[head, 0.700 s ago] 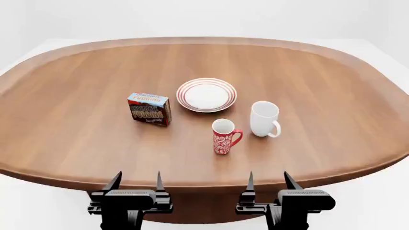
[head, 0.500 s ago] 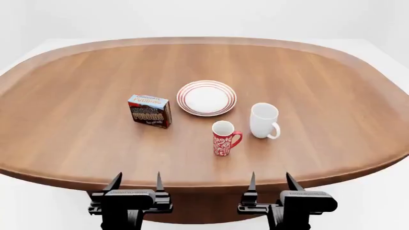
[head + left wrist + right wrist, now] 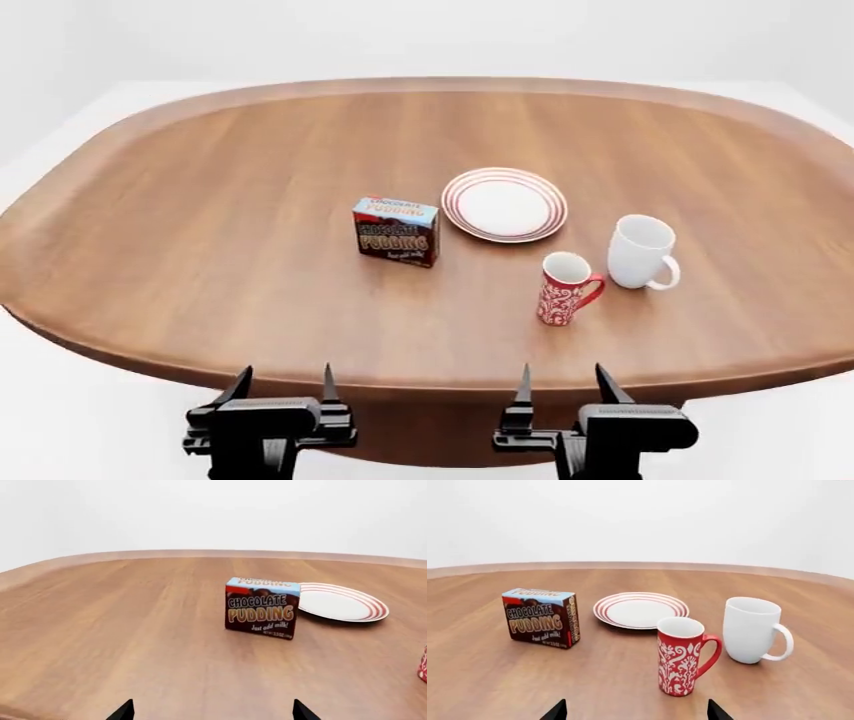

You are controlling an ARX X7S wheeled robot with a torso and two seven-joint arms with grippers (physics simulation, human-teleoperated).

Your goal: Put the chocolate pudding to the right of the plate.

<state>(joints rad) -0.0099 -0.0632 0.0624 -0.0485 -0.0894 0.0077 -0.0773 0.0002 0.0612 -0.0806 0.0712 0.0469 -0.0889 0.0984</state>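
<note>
The chocolate pudding carton [image 3: 396,231] stands upright on the wooden table, just left of the red-ringed white plate [image 3: 505,204]. It also shows in the left wrist view [image 3: 261,607] beside the plate [image 3: 340,603], and in the right wrist view [image 3: 542,617] left of the plate [image 3: 639,610]. My left gripper [image 3: 283,383] and right gripper [image 3: 561,381] are both open and empty, at the table's near edge, well short of the carton. Their fingertips [image 3: 123,711] [image 3: 558,711] show apart in the wrist views.
A red patterned mug [image 3: 566,288] and a plain white mug [image 3: 642,252] stand right of and in front of the plate; both show in the right wrist view, red [image 3: 684,655] and white [image 3: 753,629]. The oval table's raised rim [image 3: 427,372] lies just ahead of the grippers.
The whole head view has shifted: the table's things now sit further right in the picture. The carton, plate and mugs keep their places relative to each other. Both grippers stay open.
</note>
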